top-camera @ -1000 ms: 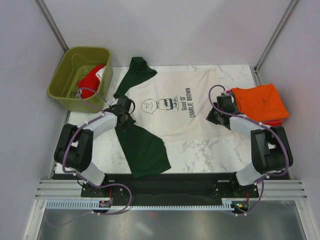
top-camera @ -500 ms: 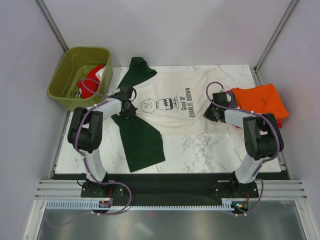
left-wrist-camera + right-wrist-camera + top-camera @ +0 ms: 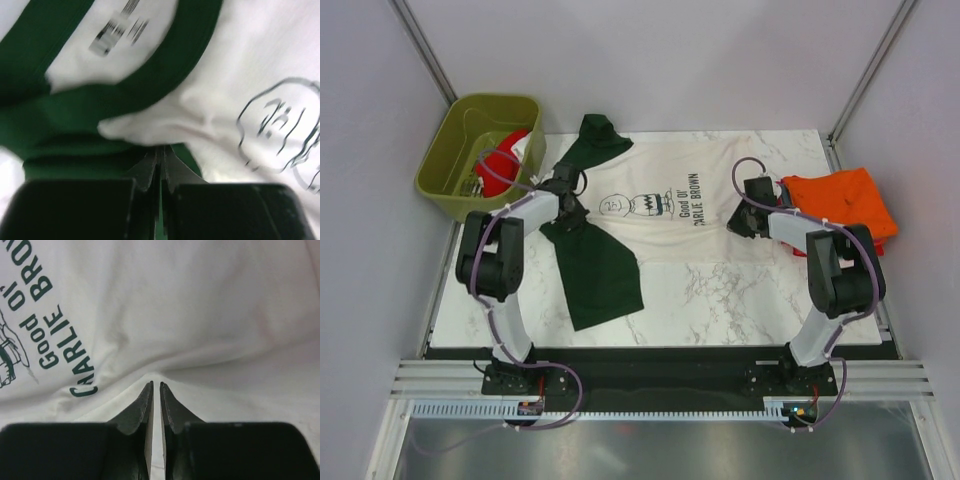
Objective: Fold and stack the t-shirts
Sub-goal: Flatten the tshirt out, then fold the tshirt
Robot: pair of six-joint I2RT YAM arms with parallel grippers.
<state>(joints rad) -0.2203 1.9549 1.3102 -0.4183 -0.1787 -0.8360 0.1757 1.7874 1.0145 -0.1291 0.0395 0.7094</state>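
Observation:
The cream t-shirt with dark green sleeves and a "Charlie Brown" print lies across the marble table. My left gripper is shut on its cloth near the collar, where the cream body meets the green sleeve. My right gripper is shut on the shirt's body, in from the hem; in the right wrist view cream cloth bunches at the tips. The near green sleeve trails toward the front. A folded orange shirt lies at the right. A red shirt sits in the bin.
The olive-green plastic bin stands at the back left, off the table's corner. Grey walls and two metal posts enclose the back. The marble table edge runs along the front by the arm bases.
Both grippers have moved toward the back and drawn the cream shirt with them. The near green sleeve slid up and away from the front edge.

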